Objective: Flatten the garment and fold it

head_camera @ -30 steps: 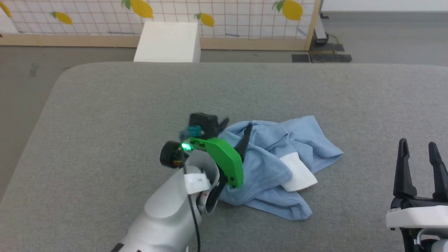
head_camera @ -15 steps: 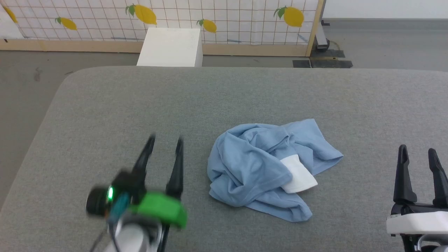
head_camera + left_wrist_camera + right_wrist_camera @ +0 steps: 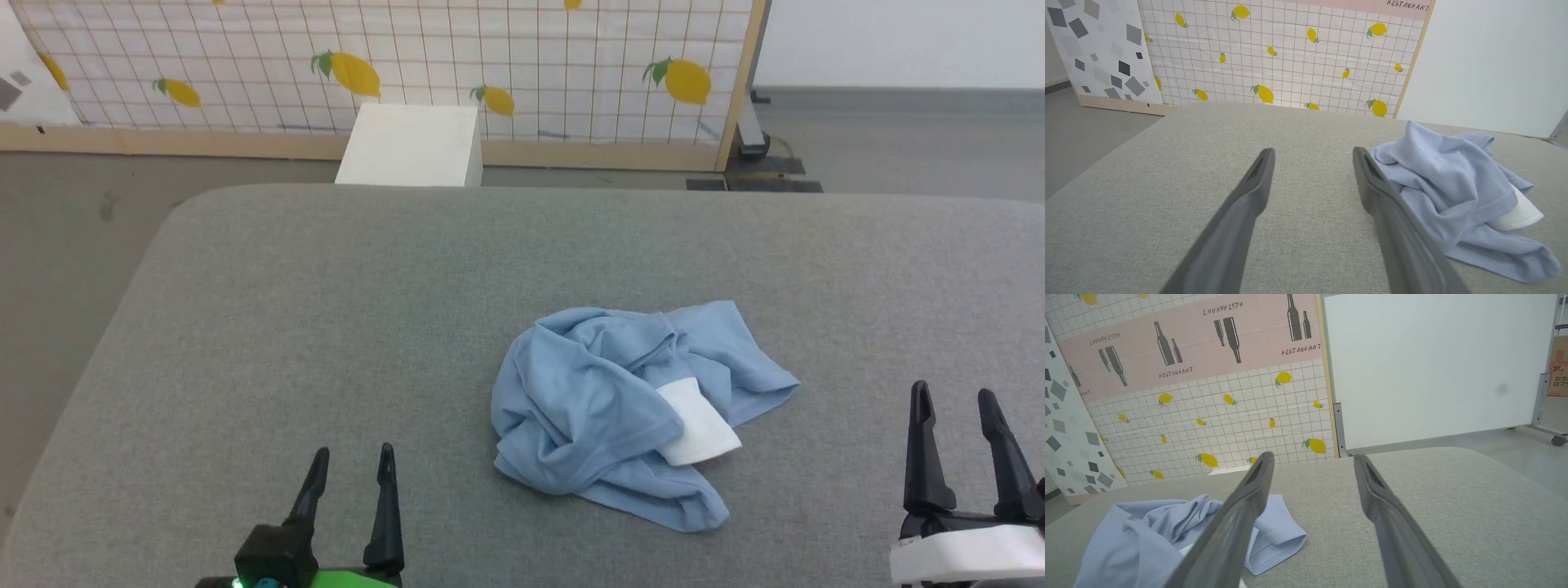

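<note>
The left pincer (image 3: 353,453) sits at the near left of the grey worktop (image 3: 326,310), its fingers parted and empty, apart from the shirt (image 3: 588,400). The shirt lies right of centre on the worktop, crumpled in a heap, with a white patch (image 3: 698,420) showing on its right side. The right pincer (image 3: 953,392) stands at the near right, likewise spread and holding nothing, clear of the shirt.

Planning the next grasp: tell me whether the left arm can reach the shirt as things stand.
Probably yes. The left end effector is open, and just bare grey surface lies between it and the shirt; nothing stands in the way.
</note>
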Controlling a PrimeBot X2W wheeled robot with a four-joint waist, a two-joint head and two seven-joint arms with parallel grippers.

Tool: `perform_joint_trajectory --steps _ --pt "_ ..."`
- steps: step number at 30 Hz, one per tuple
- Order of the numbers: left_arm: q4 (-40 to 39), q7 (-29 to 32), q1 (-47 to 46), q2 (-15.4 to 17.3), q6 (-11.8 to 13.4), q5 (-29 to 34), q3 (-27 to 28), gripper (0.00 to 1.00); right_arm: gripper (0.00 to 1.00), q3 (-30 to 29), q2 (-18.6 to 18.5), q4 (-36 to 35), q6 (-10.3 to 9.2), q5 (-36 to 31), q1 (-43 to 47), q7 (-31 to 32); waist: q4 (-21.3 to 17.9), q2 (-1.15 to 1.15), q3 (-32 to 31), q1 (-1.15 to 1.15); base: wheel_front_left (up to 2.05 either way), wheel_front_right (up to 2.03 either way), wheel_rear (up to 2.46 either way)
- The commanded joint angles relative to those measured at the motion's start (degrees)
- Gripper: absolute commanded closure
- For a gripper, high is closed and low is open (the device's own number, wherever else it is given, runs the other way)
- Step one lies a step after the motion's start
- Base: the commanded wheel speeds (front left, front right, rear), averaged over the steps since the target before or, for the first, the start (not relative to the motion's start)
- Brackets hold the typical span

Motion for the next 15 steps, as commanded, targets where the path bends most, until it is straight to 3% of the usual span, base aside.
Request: perform_joint_trajectory --steps 1,3,9,15 --pt "0.1 -0.2 0.6 -0.7 -0.9 0.8 0.7 0.00 0.00 0.3 0.0 0.5 -0.09 0.2 0.4 -0.3 0.3 0.00 -0.2 0.00 0.00 0.00 0.00" --pt "0.3 -0.2 0.4 -1.3 -1.9 1.5 1.5 0.00 0.00 0.6 0.0 1.3 -0.09 0.5 -0.3 -0.1 0.5 0.00 0.1 0.00 0.00 0.00 0.00" --pt "0.2 -0.2 -1.4 -3.9 -4.5 4.2 3.3 0.00 0.00 2.0 -0.3 2.1 -0.09 -0.4 -9.9 15.7 1.8 0.00 3.8 0.00 0.00 0.00 0.00" --pt "1.2 -0.2 -3.2 -5.8 -6.2 5.4 3.0 0.00 0.00 3.7 -4.2 5.5 -0.09 0.2 -17.2 29.5 3.9 0.00 7.2 0.00 0.00 0.00 0.00"
